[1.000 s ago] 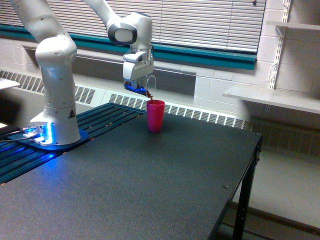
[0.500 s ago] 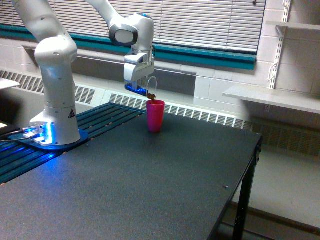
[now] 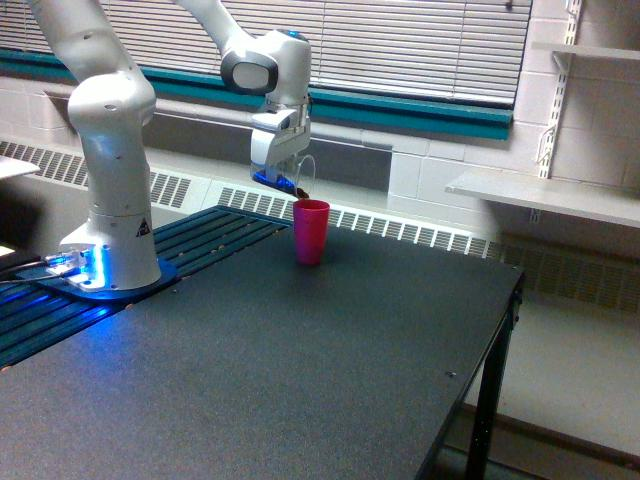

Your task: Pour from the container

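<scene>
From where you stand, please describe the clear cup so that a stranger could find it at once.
Start at the white robot arm on the exterior view's left of the black table and follow it to its claw. The clear plastic cup is held there, tilted just above the pink cup. Unlike that opaque pink cup standing on the table, it is see-through, with dark brown material at its lower lip.

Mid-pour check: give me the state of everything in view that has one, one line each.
Clear plastic cup: held in the gripper, tipped, mouth down over the pink cup, brown granules at its lip.
Gripper: shut on the clear plastic cup.
Pink cup: upright on the black table, open top, contents not visible.
Window blinds: lowered.
</scene>
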You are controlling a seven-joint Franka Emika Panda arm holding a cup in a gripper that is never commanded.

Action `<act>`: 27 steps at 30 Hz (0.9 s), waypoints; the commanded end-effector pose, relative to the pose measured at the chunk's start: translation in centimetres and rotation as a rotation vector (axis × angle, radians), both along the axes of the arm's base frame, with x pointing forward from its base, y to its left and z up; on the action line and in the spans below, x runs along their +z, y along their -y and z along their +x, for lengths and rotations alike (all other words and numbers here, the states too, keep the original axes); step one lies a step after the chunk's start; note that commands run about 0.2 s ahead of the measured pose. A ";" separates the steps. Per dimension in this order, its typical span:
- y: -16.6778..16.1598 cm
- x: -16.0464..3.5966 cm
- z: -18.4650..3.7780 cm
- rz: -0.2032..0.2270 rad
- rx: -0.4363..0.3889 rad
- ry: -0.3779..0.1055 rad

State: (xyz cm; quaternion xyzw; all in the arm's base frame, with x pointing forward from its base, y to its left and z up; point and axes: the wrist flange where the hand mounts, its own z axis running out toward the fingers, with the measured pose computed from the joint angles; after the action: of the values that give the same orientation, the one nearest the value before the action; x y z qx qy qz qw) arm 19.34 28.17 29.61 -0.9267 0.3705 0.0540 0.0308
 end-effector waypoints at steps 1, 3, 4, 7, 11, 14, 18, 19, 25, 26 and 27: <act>0.1 0.4 0.9 0.017 0.026 0.004; 0.3 0.5 1.2 0.017 0.027 0.002; 0.4 0.6 1.3 0.017 0.028 0.001; 0.3 0.5 1.1 0.021 0.031 -0.004; 0.0 0.2 0.8 0.025 0.036 -0.011; -0.2 0.0 0.8 0.029 0.041 -0.013; -0.6 -0.2 0.8 0.037 0.048 -0.018; -0.6 -0.2 0.9 0.039 0.049 -0.020; -0.7 -0.4 1.1 0.040 0.056 -0.022; -0.7 -0.4 1.2 0.040 0.055 -0.022; -0.7 -0.4 1.3 0.039 0.055 -0.021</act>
State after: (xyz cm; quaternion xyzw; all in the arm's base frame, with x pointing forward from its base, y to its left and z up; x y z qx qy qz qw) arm 20.11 28.66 29.00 -0.9318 0.3534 0.0749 0.0359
